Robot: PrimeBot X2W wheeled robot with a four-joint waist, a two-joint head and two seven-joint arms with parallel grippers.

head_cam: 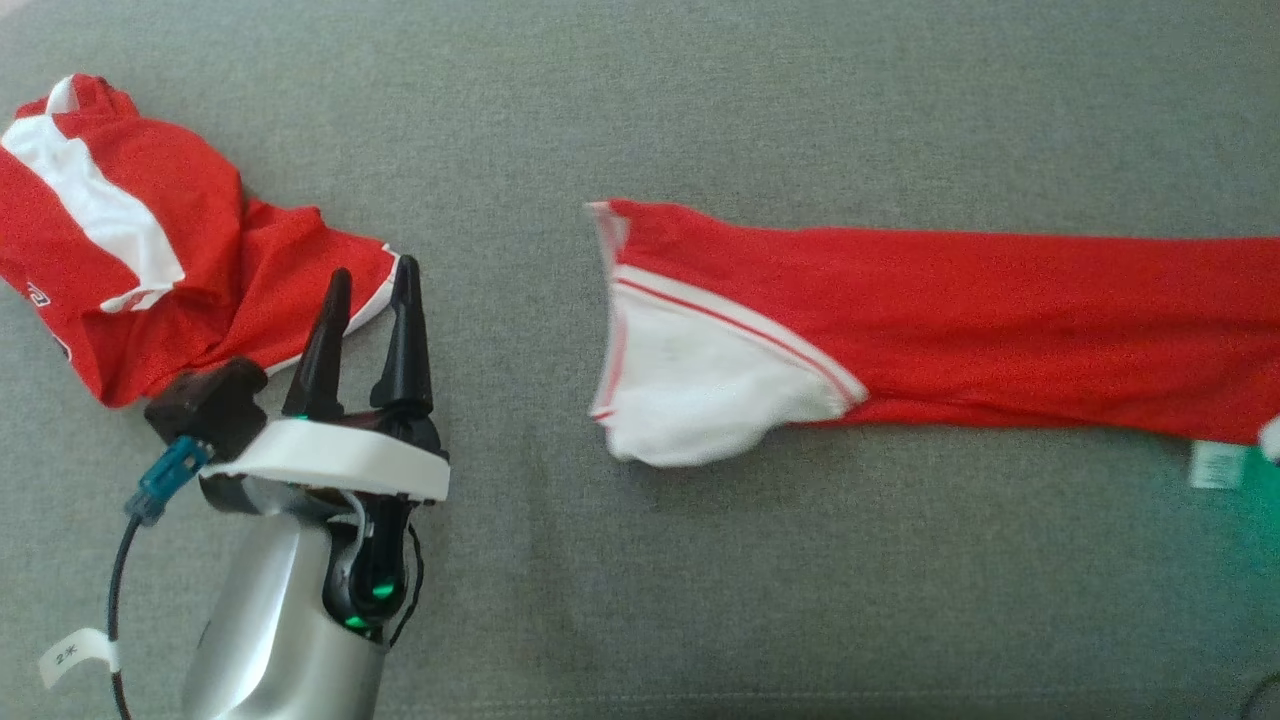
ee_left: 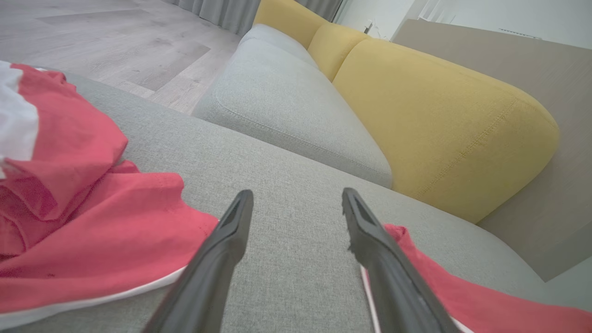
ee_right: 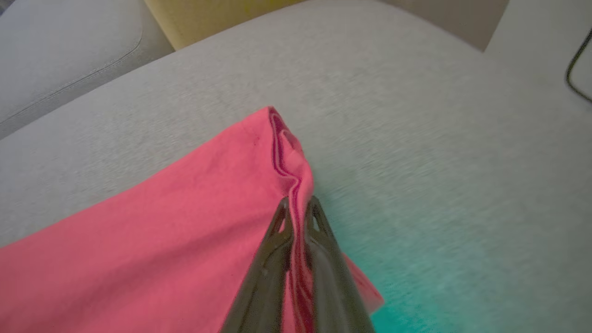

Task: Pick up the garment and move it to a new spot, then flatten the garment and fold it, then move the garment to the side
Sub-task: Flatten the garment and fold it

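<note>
Left gripper (head_cam: 372, 268): lower left of the head view, fingers pointing up the frame and spread wide, nothing between them.
Left fingertips: in the left wrist view (ee_left: 297, 193) bare grey seat shows between them; in the head view they overlap the hem of the jersey (head_cam: 200, 270), and I cannot tell whether they touch it.
Right gripper (ee_right: 299, 201): bottom middle of the right wrist view, fingers pressed together on a bunched red edge of the garment (ee_right: 162, 231).
Garment (head_cam: 950, 310): a long red strip lying flat on the seat, from the middle of the head view out past its right edge; its left end has a white panel with red piping.
Tag (head_cam: 1215, 465): small and white, at the garment's lower edge, far right of the head view.
Jersey: a crumpled red heap with a white stripe, upper left of the head view and left of the left wrist view (ee_left: 92, 231), well apart from the garment.
Seat (head_cam: 700, 100): grey woven fabric under both pieces.
Grey cushion (ee_left: 286, 115): beyond the seat, upper middle of the left wrist view.
Yellow cushions (ee_left: 439, 125): right of the grey cushion.
Floor (ee_left: 92, 37): pale wood, upper left of the left wrist view.
</note>
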